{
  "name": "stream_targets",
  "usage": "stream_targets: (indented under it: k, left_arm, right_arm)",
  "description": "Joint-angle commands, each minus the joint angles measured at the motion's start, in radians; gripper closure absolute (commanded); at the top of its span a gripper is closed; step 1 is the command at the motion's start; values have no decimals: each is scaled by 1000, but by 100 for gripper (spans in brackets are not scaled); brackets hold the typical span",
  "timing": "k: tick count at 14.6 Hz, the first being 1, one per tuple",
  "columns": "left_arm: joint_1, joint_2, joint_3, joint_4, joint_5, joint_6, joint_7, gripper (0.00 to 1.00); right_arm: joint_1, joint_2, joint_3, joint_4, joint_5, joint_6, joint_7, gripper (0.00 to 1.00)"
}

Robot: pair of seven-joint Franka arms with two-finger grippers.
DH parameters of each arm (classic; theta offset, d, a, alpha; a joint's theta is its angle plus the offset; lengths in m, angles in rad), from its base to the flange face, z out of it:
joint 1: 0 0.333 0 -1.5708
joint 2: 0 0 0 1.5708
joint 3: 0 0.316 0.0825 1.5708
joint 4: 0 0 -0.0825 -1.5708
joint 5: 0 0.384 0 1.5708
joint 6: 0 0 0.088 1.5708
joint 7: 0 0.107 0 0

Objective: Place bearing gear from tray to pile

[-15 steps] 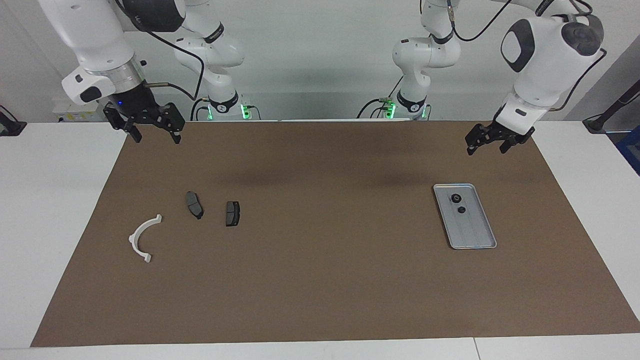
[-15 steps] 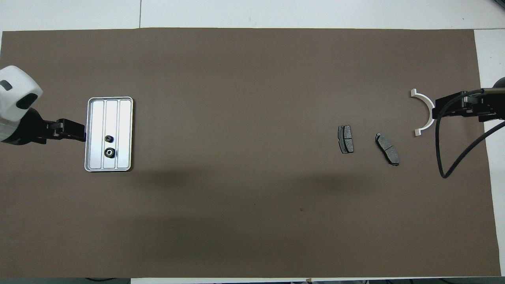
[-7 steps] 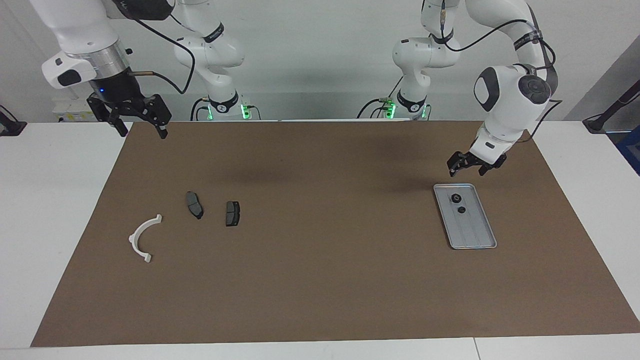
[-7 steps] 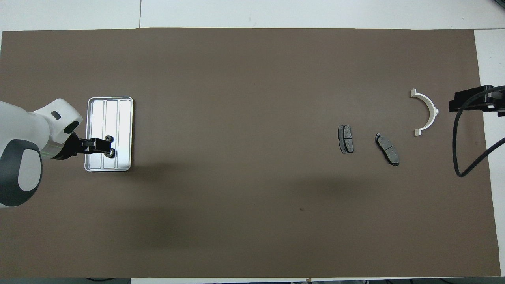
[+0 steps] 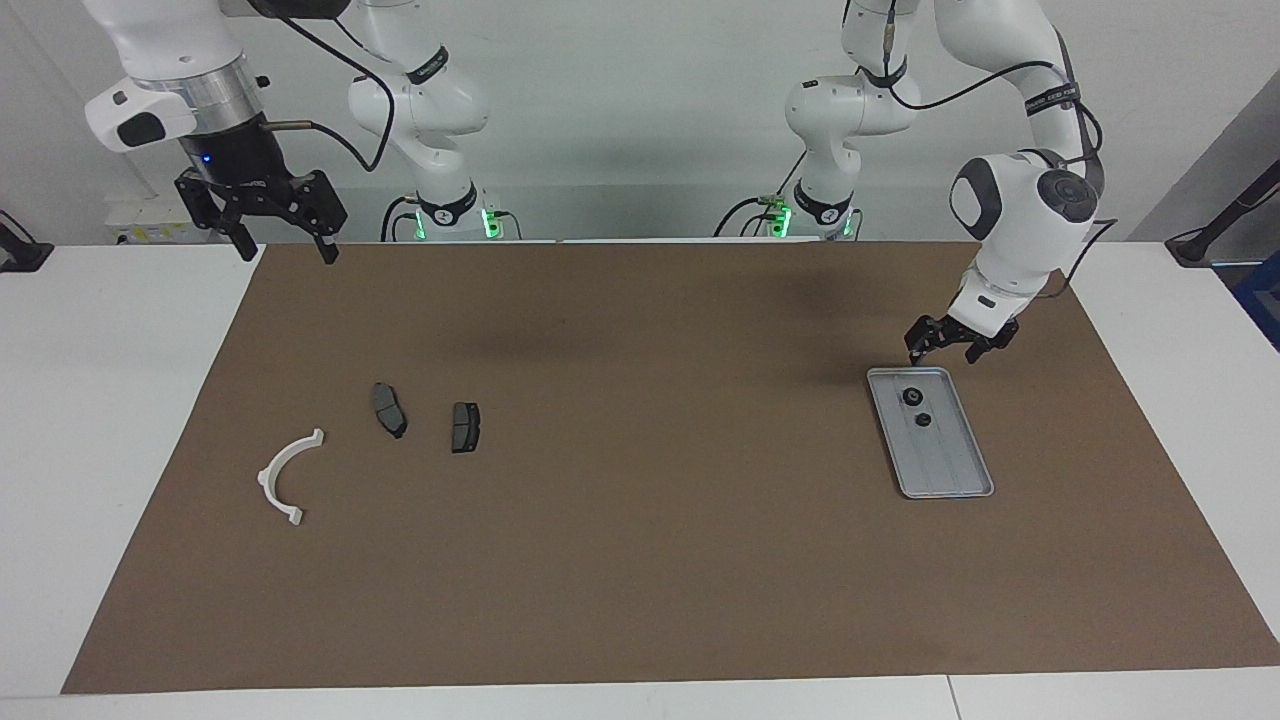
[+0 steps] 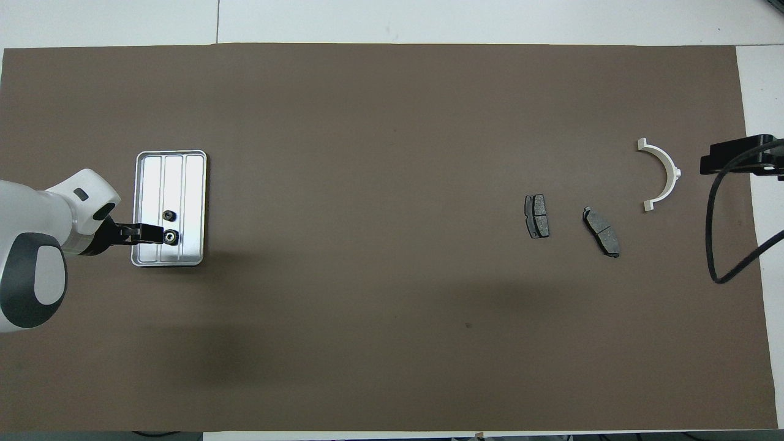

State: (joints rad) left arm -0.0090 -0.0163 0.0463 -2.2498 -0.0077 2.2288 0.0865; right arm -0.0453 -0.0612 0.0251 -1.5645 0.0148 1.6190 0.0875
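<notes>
The silver tray lies toward the left arm's end of the table, also in the overhead view. Two small dark bearing gears lie in it: one nearer the robots, one just farther. My left gripper is open and empty, low over the tray's rim nearest the robots, not touching a gear. The pile lies toward the right arm's end: a white half-ring bracket and two dark pads. My right gripper is open, raised over the mat's corner, waiting.
A brown mat covers most of the white table. A black cable hangs from the right arm over the mat's edge beside the bracket.
My left gripper came down from high beside the tray to just over its end nearest the robots. My right gripper rose only a little, over the mat's corner.
</notes>
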Motion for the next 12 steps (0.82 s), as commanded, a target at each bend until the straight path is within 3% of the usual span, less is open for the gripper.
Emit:
stream_targets:
  k: [1, 12]
  left_arm:
    - [6, 33, -5, -23, 5, 67, 12, 2]
    - [-13, 156, -5, -27, 3, 209, -2, 3]
  right_arm:
    - [-5, -12, 4, -8, 8, 12, 14, 0]
    - [-2, -29, 7, -28, 7, 2, 5, 0]
